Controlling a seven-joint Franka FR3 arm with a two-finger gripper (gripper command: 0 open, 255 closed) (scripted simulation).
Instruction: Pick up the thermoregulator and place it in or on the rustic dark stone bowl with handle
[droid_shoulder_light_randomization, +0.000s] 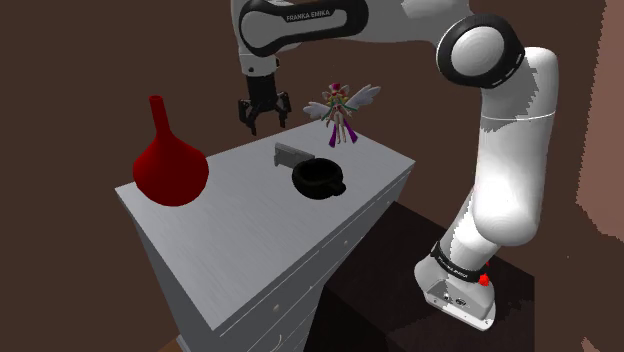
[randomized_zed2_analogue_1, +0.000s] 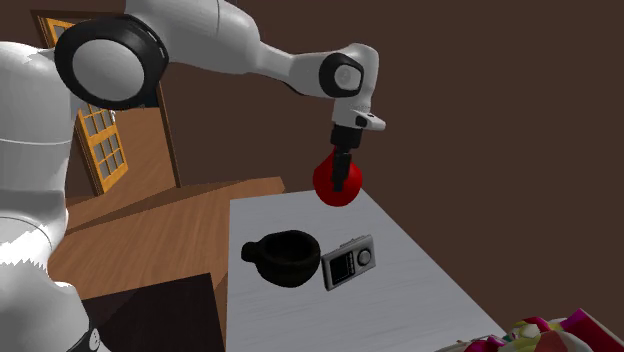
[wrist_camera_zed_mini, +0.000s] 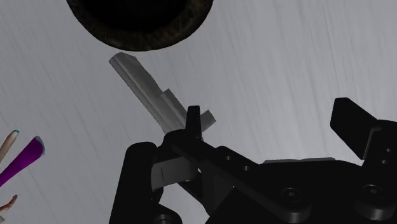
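Nearest stands a pale grey drawer cabinet (droid_shoulder_light_randomization: 250, 240), and on its top, towards the shoulder view's left, sits a red round-bellied vase (droid_shoulder_light_randomization: 170, 165) with a narrow neck. Farther in is the dark rough-walled bowl (droid_shoulder_light_randomization: 318, 188), its stubby handle poking sideways. Just beside it is the thermoregulator (randomized_zed2_analogue_1: 349, 262), a thin, flat grey slab propped up on its long edge. Its face carries a dark screen and a round dial. From above it reads as a narrow grey strip with one end close to the bowl's rim; I can't tell whether they touch. The black gripper (droid_shoulder_light_randomization: 267, 124) hangs well above it, fingers spread wide with nothing between them. Behind, near the far edge, stands a winged fairy figurine (droid_shoulder_light_randomization: 342, 108).
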